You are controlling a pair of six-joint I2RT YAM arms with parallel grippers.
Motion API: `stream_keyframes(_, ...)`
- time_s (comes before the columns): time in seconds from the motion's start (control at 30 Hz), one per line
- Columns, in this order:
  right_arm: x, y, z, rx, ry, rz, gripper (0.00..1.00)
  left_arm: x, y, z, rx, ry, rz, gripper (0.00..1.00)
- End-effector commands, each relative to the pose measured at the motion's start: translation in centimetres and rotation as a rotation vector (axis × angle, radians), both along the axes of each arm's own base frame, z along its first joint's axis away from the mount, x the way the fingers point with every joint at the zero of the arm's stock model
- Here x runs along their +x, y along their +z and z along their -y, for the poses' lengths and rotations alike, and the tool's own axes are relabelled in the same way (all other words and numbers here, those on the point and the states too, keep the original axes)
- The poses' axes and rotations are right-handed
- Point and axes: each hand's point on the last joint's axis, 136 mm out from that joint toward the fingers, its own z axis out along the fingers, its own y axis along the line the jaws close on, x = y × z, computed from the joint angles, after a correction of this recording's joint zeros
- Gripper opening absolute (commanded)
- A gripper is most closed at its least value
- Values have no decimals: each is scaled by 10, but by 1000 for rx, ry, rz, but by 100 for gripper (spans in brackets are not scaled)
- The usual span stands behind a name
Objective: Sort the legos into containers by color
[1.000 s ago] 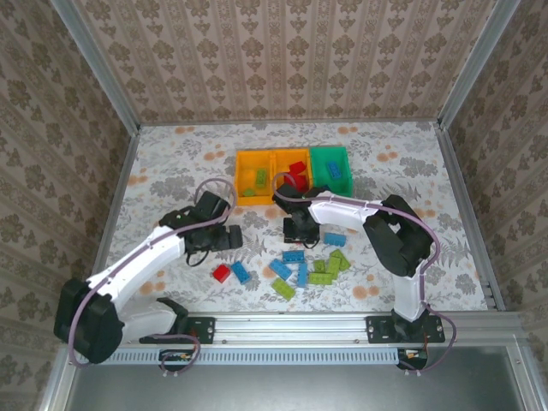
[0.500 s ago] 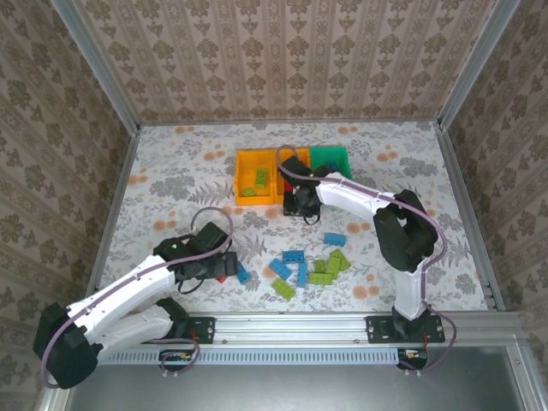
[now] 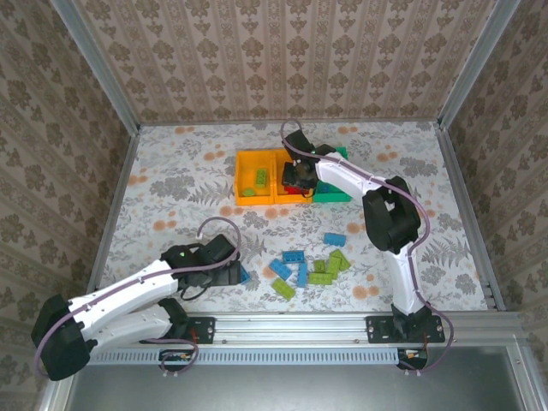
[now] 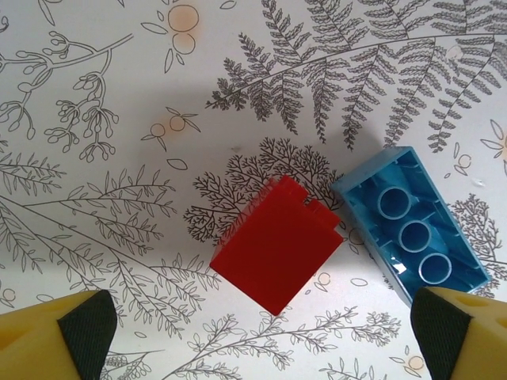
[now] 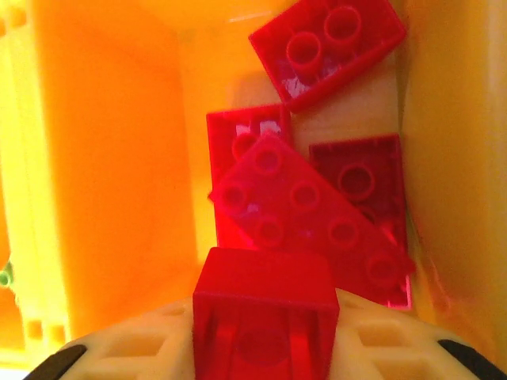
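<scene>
Splitting the reds between both arms. Left gripper (image 4: 265,336) hovers low over the table (image 4: 119,119) with its jaws spread wide, one yellow finger (image 4: 63,336) at each lower corner of the wrist view. A red brick (image 4: 277,245) lies between them, skewed to the jaw line, and a blue brick (image 4: 408,237), studs down, lies just off its right corner. Judgement: closing as it stands would sweep the blue brick in with the red. Turn the wrist first so the pads meet the red brick's upper-left and lower-right faces, which are clear of the blue one, then descend square and close slowly. Right gripper (image 5: 265,352) hangs inside the middle bin (image 5: 119,158), an orange one, where several reds (image 5: 305,206) lie heaped. A second red brick (image 5: 265,317) sits between its jaws. I cannot tell whether it is pinched or loose. Judgement: release low and centred between the walls so it settles on the heap without bouncing out. Lift straight up so the fingers miss the rim. Blues and greens (image 3: 312,265) wait on the table near the front.
</scene>
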Motion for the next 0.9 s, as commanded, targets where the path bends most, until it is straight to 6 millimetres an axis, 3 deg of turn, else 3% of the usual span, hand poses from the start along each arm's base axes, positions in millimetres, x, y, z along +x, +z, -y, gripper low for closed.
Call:
stream_keyframes(0.0, 15, -2, 4, 9, -31, 8, 50, -2, -8, -3, 13, 7, 9, 97)
stream_keyframes(0.07, 17, -2, 2, 30, -32, 3, 64, -5, -13, -1, 5, -9, -1, 93)
stream_keyframes(0.17, 16, 3, 0, 44, -20, 5, 71, -7, -17, -3, 14, -16, -6, 89)
stream_keyframes(0.4, 12, 18, -1, 69, -7, 23, 73, -2, -16, 0, 33, -72, 18, 89)
stream_keyframes(0.6, 11, 34, -2, 95, -9, 50, 73, -5, -19, -11, 135, -64, -34, 90)
stream_keyframes(0.73, 11, 56, -6, 137, 5, 97, 76, -3, -18, -19, 215, -54, -47, 91)
stream_keyframes(0.87, 8, 77, -6, 157, 22, 137, 77, 7, -16, -9, 224, -81, -24, 90)
